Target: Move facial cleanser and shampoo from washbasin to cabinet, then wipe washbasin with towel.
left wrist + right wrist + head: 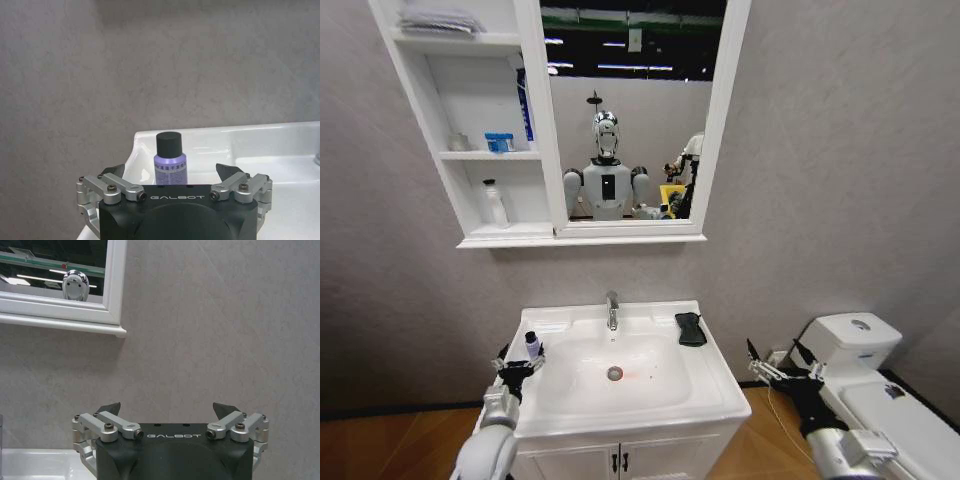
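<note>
A: Grippers first. Left gripper [520, 368] sits at the front-left edge of the washbasin [710, 385], fingers spread wide, nothing between them. In the left wrist view the left gripper's [170, 172] fingertips [116, 169] stand apart with the small bottle [170, 160] straight ahead, centred in the gap and just beyond the tips.

B: Bottle details?

A: Lilac label, dark cap, upright, long axis vertical, on the basin's left ledge. In the head view the bottle [532, 346] is just behind the left gripper. Can't tell from the label whether it's cleanser or shampoo.

B: Right arm?

A: Right gripper [782, 372] hangs off the basin's right side, between basin and toilet [880, 385], fingers spread too, empty. Its wrist view has the right gripper [170, 409] facing bare wall. So the left arm is clearly nearer; the bottle lies dead ahead of it, and a short forward reach looks like all it needs.

B: Rest of the scene?

A: Towel [691, 328] is the black cloth on the basin's back-right ledge, right of the tap [612, 310]. Farther up, the cabinet [470, 110] on the wall left of the mirror [630, 110]; a white bottle [495, 204] already stands in its bottom compartment, small items in the middle one.
</note>
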### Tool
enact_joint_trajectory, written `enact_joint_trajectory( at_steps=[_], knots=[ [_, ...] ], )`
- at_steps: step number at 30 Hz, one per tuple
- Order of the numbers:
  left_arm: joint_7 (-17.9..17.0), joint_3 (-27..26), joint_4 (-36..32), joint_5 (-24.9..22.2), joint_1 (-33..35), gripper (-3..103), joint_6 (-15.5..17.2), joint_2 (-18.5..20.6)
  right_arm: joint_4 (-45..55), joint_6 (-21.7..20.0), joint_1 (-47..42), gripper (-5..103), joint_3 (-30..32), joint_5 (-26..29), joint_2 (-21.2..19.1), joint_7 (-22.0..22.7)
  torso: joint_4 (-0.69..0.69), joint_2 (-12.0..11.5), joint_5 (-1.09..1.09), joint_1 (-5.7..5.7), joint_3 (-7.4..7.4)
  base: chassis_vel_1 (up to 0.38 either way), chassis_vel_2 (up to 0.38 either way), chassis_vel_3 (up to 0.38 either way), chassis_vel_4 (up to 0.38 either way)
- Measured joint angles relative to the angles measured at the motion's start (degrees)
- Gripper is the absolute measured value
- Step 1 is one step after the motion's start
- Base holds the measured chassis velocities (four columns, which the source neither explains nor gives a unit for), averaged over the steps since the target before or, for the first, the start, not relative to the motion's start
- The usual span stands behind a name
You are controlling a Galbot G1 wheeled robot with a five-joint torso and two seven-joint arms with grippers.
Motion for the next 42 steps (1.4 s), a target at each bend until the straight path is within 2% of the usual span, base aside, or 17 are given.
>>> enact_joint_trajectory(
  at_steps=[3, 10, 12, 21, 38, 41, 42],
  knots=[
    [-1.2, 0.2, 4.8, 0.0, -4.2, 100, -0.7, -0.3, 0.0, -0.1, 0.4, 100, 0.7, 0.8, -0.1, 0.0, -0.01, 0.0, 0.00, 0.01, 0.00, 0.000, 0.000, 0.000, 0.000],
    [-2.1, -0.1, 7.8, 0.7, -6.6, 100, -1.0, -0.4, -0.4, -0.8, 1.5, 100, 0.8, 1.8, -0.3, 0.0, 0.00, 0.0, 0.01, 0.01, 0.00, 0.000, 0.000, 0.000, 0.000],
    [-2.2, 0.0, 9.5, 0.7, -7.0, 100, -1.2, -1.7, -0.8, -0.7, 1.5, 100, 1.1, 3.0, -0.4, 0.0, 0.00, 0.0, 0.00, 0.00, 0.00, 0.000, 0.000, 0.000, 0.000],
    [-2.2, -0.1, 10.3, 0.5, -8.6, 100, -0.1, -2.6, -2.4, 0.3, 1.6, 100, 1.7, 4.5, -1.3, -0.2, 0.00, 0.0, 0.01, 0.00, 0.00, 0.000, 0.000, 0.000, 0.000],
    [-3.3, 0.6, 13.4, 0.4, -11.8, 102, 2.0, -3.4, -2.2, -0.5, 1.9, 100, 1.8, 7.5, -1.9, -0.2, 0.00, 0.0, 0.01, -0.01, 0.00, 0.000, 0.000, 0.000, 0.000],
    [-3.2, 0.6, 13.4, 0.3, -11.7, 88, 2.5, -3.2, -2.3, -0.5, 1.9, 100, 1.6, 8.0, -2.1, 0.0, 0.00, 0.0, 0.00, -0.01, 0.00, 0.000, 0.000, 0.000, 0.000],
    [-3.1, 0.6, 13.6, 0.2, -11.9, 88, 2.6, -3.2, -2.3, -0.6, 2.0, 100, 1.6, 8.2, -2.1, 0.1, 0.00, 0.0, 0.01, -0.01, 0.00, 0.000, 0.000, 0.000, 0.000]
  ],
)
